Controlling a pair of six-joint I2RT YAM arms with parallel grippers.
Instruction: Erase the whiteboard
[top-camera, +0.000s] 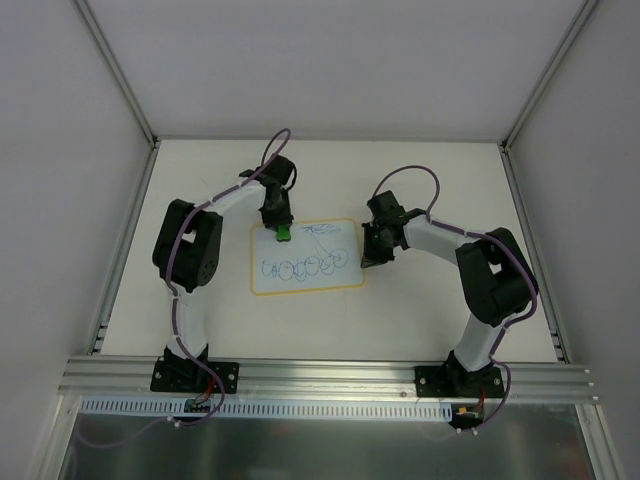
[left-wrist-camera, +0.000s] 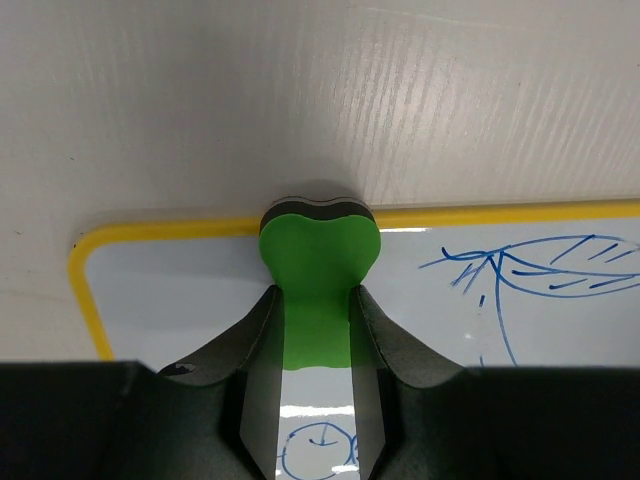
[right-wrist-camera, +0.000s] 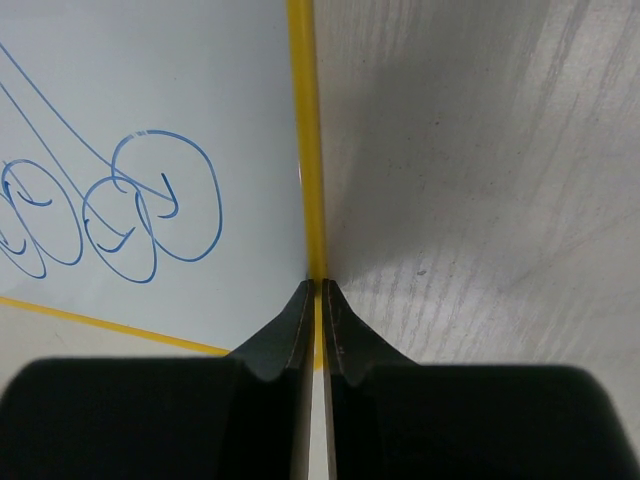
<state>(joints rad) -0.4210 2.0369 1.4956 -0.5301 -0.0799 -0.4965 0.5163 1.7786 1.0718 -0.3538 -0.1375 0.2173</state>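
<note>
The whiteboard (top-camera: 300, 247) lies flat in the middle of the table, with a yellow rim and blue scribbled loops (top-camera: 305, 266) on its face. My left gripper (top-camera: 282, 232) is shut on a green eraser (top-camera: 284, 234) over the board's far left part. In the left wrist view the eraser (left-wrist-camera: 318, 250) sits against the far rim of the whiteboard (left-wrist-camera: 180, 290), squeezed between the fingers of the left gripper (left-wrist-camera: 315, 295). My right gripper (top-camera: 368, 262) is shut, holding nothing. Its tips (right-wrist-camera: 319, 285) stand on the yellow right rim of the whiteboard (right-wrist-camera: 150, 80).
Grey walls with metal posts (top-camera: 125, 95) enclose the white table (top-camera: 440, 180) on three sides. An aluminium rail (top-camera: 330, 375) at the near edge carries both arm bases.
</note>
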